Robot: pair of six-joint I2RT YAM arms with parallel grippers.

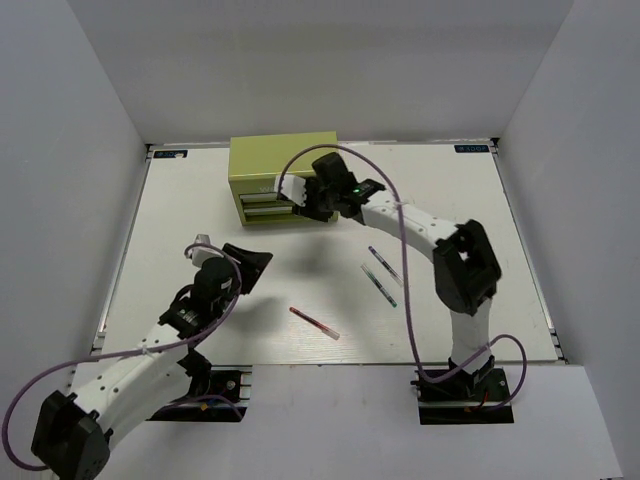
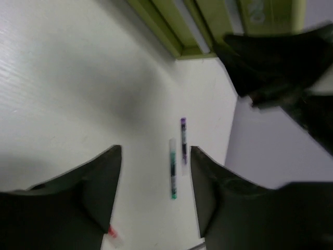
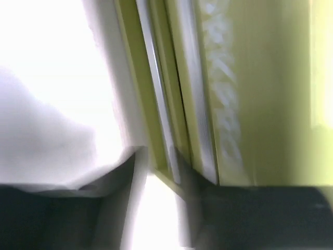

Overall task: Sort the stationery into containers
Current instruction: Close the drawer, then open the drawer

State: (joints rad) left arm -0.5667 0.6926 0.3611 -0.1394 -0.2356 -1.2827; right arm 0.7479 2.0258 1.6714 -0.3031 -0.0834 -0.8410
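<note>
**Two arms over a white table: left claw raised and spread, right claw at the chest front**

The olive-green tool chest [image 1: 283,165] stands at the far side of the table [image 1: 480,220], left of centre, with its drawer fronts [image 1: 262,207] facing the arms. The right gripper [image 1: 303,205] is at the right part of that front, with its arm reaching in from the near right. In the right wrist view, which is heavily blurred, the right gripper [image 3: 156,159] shows its two fingers [image 3: 104,179] narrowly parted, and a green drawer edge [image 3: 166,130] runs down into the gap. Whether the fingers touch that edge cannot be told.

The left gripper [image 1: 250,262] hangs over the left half of the table, near the chest but apart from it. In its own wrist view the left gripper [image 2: 155,151] has its fingers [image 2: 96,190] spread wide, with nothing between them but the table and two pens lying on it.

Three pens lie on the table, all outside the chest. The thin red pen [image 1: 314,323] lies near the front edge, about midway between the two arm bases. Only its pale end [image 2: 111,233], with a bit of red, shows in the left wrist view. The purple-tipped pen [image 1: 385,265] and the green-tipped pen [image 1: 378,285] lie side by side to the right of centre, nearly parallel, close together but not touching. From the left wrist the green-tipped pen [image 2: 173,169] and the purple-tipped pen [image 2: 183,140] appear between the spread fingers, with the chest's lower front [image 2: 177,31] at the top of that view.
</note>
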